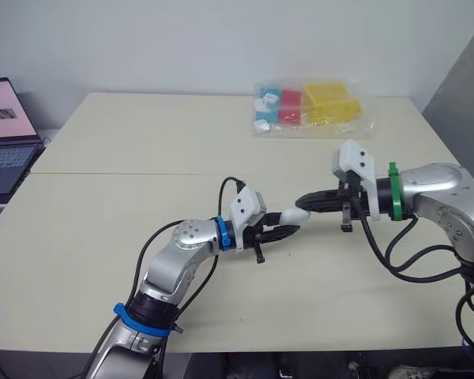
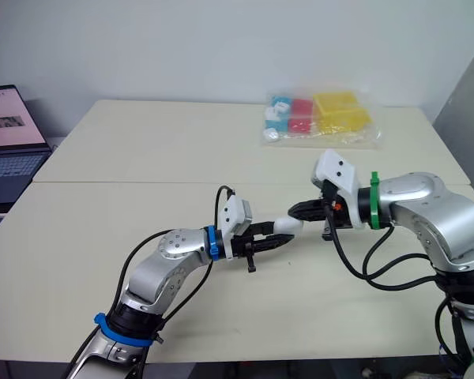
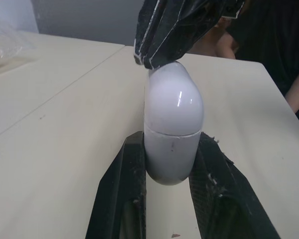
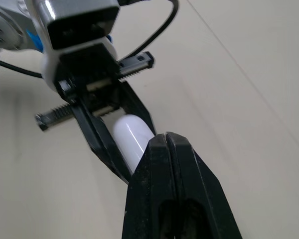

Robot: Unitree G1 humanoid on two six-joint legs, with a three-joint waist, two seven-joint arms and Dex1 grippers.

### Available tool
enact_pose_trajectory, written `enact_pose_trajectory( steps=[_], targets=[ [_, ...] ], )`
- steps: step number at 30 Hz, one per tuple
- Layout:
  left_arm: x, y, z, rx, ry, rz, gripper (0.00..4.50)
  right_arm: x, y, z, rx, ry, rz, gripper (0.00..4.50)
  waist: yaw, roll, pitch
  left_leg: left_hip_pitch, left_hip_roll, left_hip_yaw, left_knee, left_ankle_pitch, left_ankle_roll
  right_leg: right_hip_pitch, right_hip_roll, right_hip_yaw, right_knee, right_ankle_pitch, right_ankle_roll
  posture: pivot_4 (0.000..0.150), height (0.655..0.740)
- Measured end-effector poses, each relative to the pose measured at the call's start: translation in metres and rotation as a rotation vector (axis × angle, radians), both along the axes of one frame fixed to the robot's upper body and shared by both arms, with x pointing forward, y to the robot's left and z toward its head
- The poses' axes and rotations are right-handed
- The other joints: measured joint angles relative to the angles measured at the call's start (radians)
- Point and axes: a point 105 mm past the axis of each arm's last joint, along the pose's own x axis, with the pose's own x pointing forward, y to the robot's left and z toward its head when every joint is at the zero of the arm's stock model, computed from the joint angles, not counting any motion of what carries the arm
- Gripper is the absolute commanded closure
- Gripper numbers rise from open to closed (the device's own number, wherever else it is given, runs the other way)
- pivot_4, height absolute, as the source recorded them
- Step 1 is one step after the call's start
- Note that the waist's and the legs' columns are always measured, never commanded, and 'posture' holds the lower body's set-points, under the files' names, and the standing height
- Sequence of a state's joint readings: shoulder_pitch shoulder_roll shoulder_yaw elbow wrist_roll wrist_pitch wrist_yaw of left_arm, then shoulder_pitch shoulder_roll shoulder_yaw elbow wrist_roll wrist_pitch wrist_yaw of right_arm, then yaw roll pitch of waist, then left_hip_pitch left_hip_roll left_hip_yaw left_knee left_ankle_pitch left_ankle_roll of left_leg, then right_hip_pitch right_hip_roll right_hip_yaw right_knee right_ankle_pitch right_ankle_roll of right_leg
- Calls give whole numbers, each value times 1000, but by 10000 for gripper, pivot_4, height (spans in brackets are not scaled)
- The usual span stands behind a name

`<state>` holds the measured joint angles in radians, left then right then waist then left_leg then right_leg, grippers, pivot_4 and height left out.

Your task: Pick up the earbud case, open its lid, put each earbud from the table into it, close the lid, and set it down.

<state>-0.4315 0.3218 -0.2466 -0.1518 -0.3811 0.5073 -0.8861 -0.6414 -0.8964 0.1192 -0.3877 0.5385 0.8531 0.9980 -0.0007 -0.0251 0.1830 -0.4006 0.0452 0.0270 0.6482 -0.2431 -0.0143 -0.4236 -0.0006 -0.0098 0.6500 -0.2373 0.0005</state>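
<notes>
Left gripper (image 3: pixel 172 144) grips earbud case (image 3: pixel 173 107), lid closed.

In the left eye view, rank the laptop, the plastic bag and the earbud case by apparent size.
Largest: plastic bag and laptop, about alike; the laptop is cut by the picture's edge, so unranked.
Smallest, clearly: earbud case.

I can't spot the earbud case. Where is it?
In the eye views, over the table, the earbud case sits in the left hand, with the right hand touching its top.
</notes>
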Motion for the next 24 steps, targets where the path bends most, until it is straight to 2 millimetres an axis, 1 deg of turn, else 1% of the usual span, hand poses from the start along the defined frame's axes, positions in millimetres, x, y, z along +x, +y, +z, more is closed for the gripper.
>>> enact_pose_trajectory(
  steps=[2, 3, 6, 10, 12, 14, 17, 23, 24],
  targets=[
    [-1, 4, -7, 25, 93, -3, 37335, 0, -4, 1, 7, -49, -3, 45000, -1, 0, 0, 0, 0, 0, 0, 0, 0, 0, 0, 0, 0, 0, 0, 1500, 7400],
    [-3, 3, -10, 36, 171, -16, 37335, -2, -9, -1, -5, -85, -6, 45000, -1, 0, 0, 0, 0, 0, 0, 0, 0, 0, 0, 0, 0, 0, 0, 1500, 7400],
    [-6, 6, -22, 78, 363, -9, 37335, -14, -16, -13, -39, -121, -5, 45000, 0, 0, 0, 0, 0, -1, 0, 0, 0, 0, 0, -1, 0, 0, 0, 1500, 7400],
    [-3, 19, -34, 109, 525, 55, 37335, -34, -17, -25, -61, -124, -2, 45000, -6, 0, 0, 1, 0, -1, 0, 0, 0, 1, 0, 0, 1, 0, 0, 1500, 7400],
    [-8, 25, -39, 128, 590, 57, 37335, -40, -21, -33, -82, -110, -16, 45000, -6, 0, 0, 3, 0, -1, 0, 0, 0, 2, 0, 0, 2, 0, 0, 1500, 7400],
    [-10, 27, -42, 131, 628, 60, 37335, -43, -21, -38, -85, -95, -21, 45000, -5, 0, 0, 3, 0, -1, 1, 1, -1, 2, 0, 0, 4, 0, 0, 1500, 7400],
    [-8, 27, -45, 125, 648, 80, 37335, -45, -21, -40, -104, -135, -22, 45000, -3, 0, 0, 4, 0, -1, 4, 0, -1, 2, 0, 0, 7, 0, 0, 1500, 7400],
    [-5, 30, -55, 112, 749, 141, 37335, -47, -20, -42, -118, -164, -8, 45000, -4, 0, 0, 3, 0, -2, 10, 0, -1, 2, 0, 0, 11, 0, 0, 1500, 7400],
    [-5, 30, -55, 111, 758, 143, 33835, -47, -20, -43, -118, -161, -7, 45000, -4, 0, 0, 3, 0, -2, 10, 0, -1, 2, 0, 0, 11, 0, 0, 1500, 7400]
  ],
)
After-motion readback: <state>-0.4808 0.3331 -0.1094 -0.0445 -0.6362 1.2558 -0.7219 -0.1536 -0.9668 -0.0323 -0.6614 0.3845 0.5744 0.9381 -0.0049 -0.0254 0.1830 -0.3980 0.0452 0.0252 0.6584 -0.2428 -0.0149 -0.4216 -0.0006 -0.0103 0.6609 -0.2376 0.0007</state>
